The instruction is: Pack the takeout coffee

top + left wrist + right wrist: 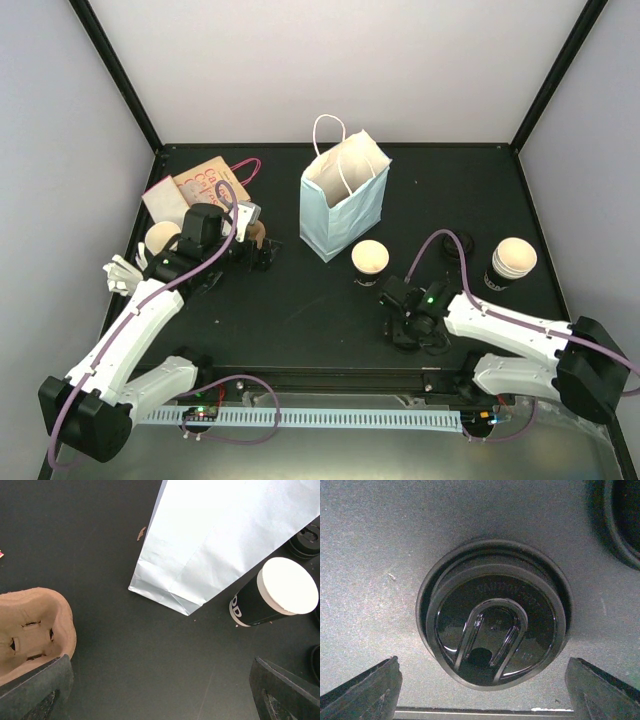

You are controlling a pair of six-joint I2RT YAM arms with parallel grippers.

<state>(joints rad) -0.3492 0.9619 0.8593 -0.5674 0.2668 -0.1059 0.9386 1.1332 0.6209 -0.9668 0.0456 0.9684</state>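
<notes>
My right hand (482, 690) gapes empty astride the lid (492, 612), gaps either side of its rim, near the front edge of the worktop (370, 555); my left hand (160, 695) is open, empty.

The paper bag (345, 205) is showing pale blue with white handles. The cup (275, 592) is wearing black with white lettering. The lid (492, 630) is gleaming glossy black on the matte black tabletop (300, 320); the carrier (30, 625) is showing brown.
</notes>
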